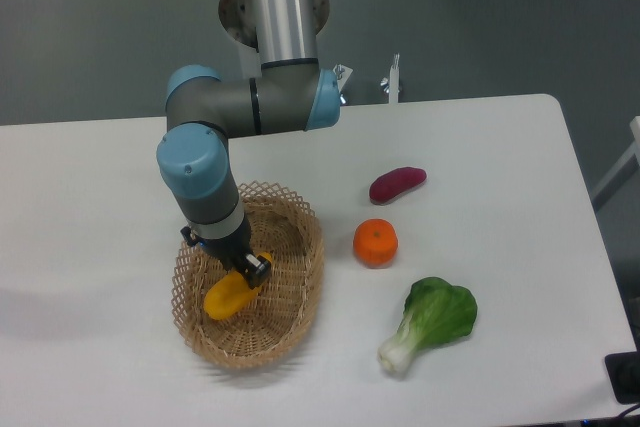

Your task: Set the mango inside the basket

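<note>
Gripper (248, 269) down inside the basket (299, 292), clamped on the mango (226, 293); the fruit pokes out below its fingertips, low over the basket's floor, left of the orange (375, 242).

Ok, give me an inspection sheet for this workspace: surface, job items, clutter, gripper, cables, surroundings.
Surface: white table, rounded corner at far right.
Job's things: mango inside the basket, low over its floor; whether it rests on the weave cannot be told.
Clutter: orange, purple vegetable and bok choy, all on the table right of the basket, apart from one another.
Gripper: gripper down in the basket, shut on the mango's upper end.
Cables: nothing seen.
Surroundings: grey floor behind the table; a dark object at the lower right edge, too cropped to name.
</note>
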